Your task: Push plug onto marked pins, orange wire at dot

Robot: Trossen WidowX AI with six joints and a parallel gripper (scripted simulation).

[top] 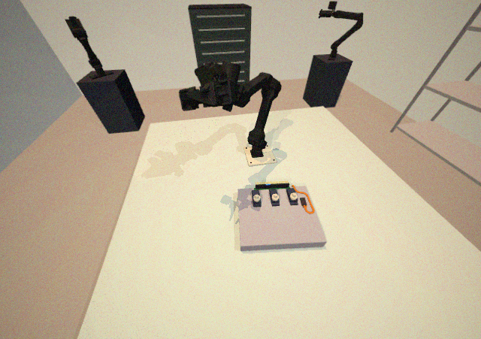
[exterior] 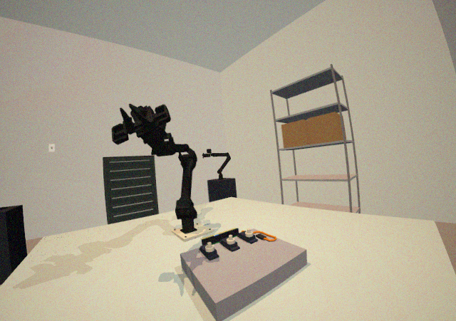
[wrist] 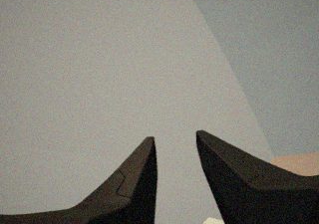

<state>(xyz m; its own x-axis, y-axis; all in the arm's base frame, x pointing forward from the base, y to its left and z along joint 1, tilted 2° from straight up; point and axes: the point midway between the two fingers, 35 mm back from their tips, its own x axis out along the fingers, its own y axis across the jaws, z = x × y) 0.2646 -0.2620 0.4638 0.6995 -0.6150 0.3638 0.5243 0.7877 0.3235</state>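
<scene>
gripper (exterior: 125, 107) (wrist: 175, 140): raised above table (top: 186, 273) (exterior: 350, 244), fingers partly spread, nothing between.
plug (top: 303, 201) (exterior: 261, 236): on holder's (top: 279, 226) (exterior: 246, 270) far right.

Matte black jointed arm, blocky wrist, claw (exterior: 125, 107) (wrist: 175, 140) with tapered dark fingers

Looks pretty plain tbh: pale walls (top: 155, 48) (exterior: 110, 97) (wrist: 125, 75), pinkish-brown floor (top: 77, 211) (exterior: 446, 233) (wrist: 299, 163). In the top view, dark drawer cabinet (top: 223, 34) (exterior: 106, 188) at 12 o'clock, metal shelving (top: 446, 56) (exterior: 309, 84) at 2.
</scene>
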